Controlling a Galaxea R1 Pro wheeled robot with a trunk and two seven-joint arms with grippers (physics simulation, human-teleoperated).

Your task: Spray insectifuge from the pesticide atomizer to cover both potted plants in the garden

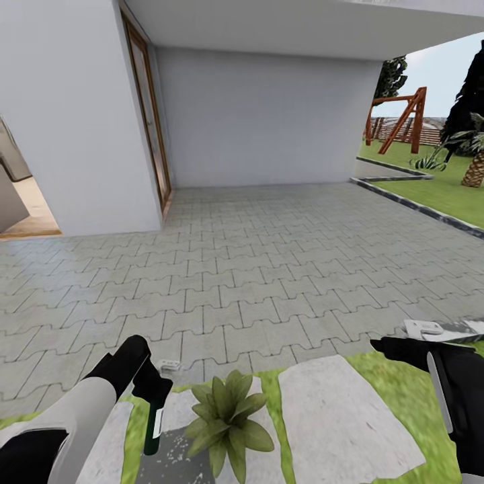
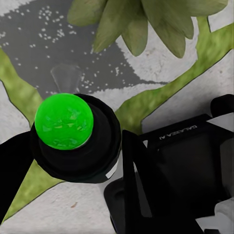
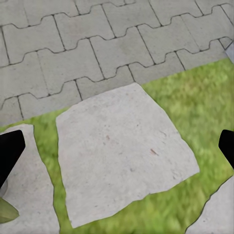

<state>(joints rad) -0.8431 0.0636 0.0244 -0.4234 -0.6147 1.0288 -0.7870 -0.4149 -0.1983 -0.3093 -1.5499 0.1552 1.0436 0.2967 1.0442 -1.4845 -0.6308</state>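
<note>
Left claw [image 1: 156,388] clamped round the pesticide atomizer [image 1: 154,420], holding the dark bottle upright just beside one potted plant [image 1: 225,418]. From the left wrist, looking down on the atomizer's round cap with its button glowing green, and past it a dark speckled patch on the stone under the leaves — wet spray, probably. Judged as mid-spray on this plant.

To do it well: keep the nozzle turned toward the rosette, sweep slowly across so every leaf gets droplets, hold the bottle level, stay clear of the foliage.

Right claw [image 1: 384,346] hanging apart over the grass, fingers spread and gripping nothing.

Leaves broad, pointed, matte green, fanned in a low rosette. Bottle smooth and dark with a white label. Stepping stone [image 1: 343,417] pale, rough, irregular in outline, set flush in short lawn [image 1: 393,396]. Farther out, grey interlocking paving [image 1: 269,262] — wavy-edged blocks, tightly jointed. Beyond that, plain white house walls [image 1: 269,114] and a wood-framed door [image 1: 151,114]; off right, a reddish timber swing frame [image 1: 403,121] and a palm trunk [image 1: 474,171].
</note>
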